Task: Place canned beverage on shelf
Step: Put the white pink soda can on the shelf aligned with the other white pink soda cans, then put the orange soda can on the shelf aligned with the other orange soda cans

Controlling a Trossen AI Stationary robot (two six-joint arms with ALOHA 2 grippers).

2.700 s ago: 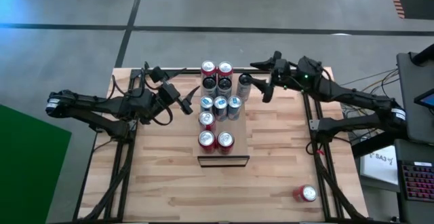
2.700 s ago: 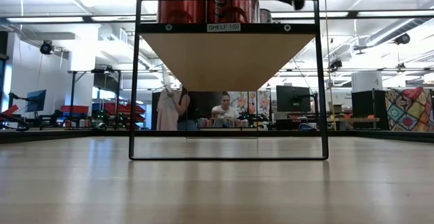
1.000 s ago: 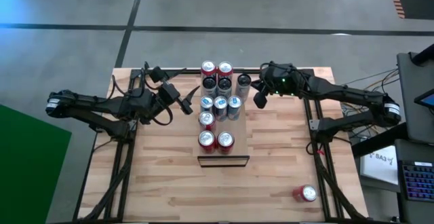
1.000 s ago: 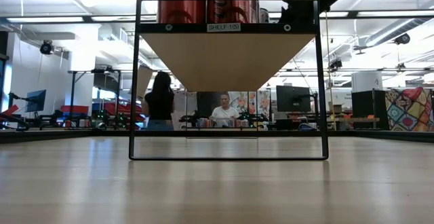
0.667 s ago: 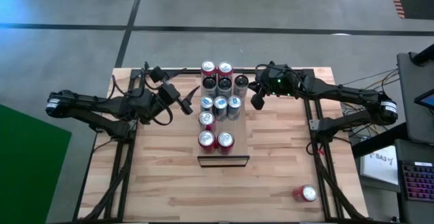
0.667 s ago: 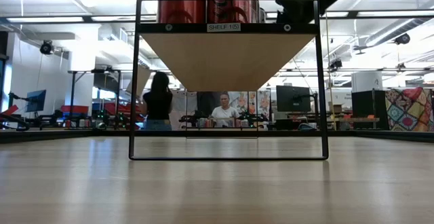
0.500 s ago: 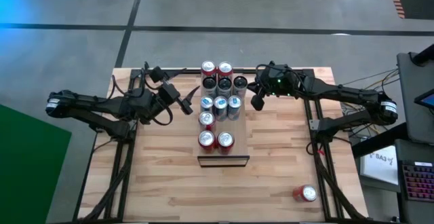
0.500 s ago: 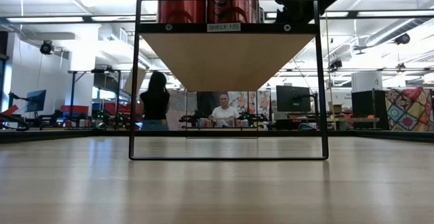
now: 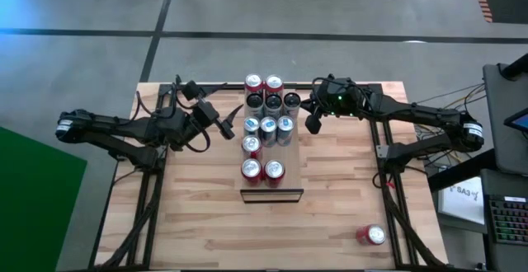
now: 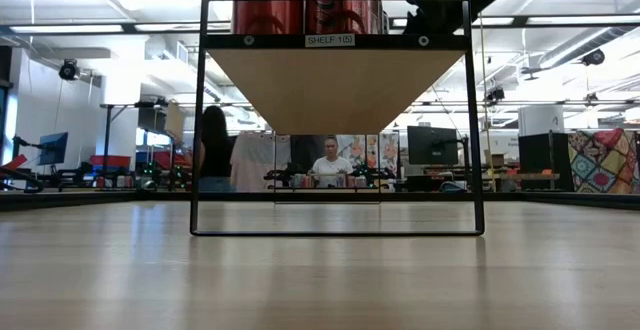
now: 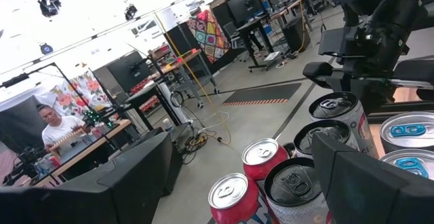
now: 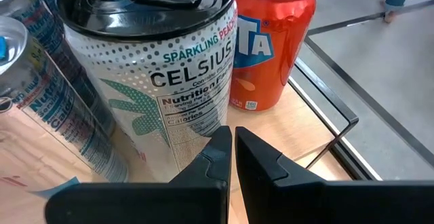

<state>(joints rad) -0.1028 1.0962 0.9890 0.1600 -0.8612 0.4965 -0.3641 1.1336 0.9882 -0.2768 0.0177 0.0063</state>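
Right claw (image 9: 311, 124) pinched (left (image 9: 233, 124) agape)

Glossy printed metal cans (image 9: 268, 129) with shiny lids stand on a smooth light-wood shelf (image 10: 335, 88) in a matt black metal frame (image 10: 198, 120), above a planked wooden worktop (image 9: 330, 206).

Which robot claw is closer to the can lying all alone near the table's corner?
The right claw. It is shut beside the shelf's cans, across bare table from the lone can. The left claw sits beyond the shelf, farther off.
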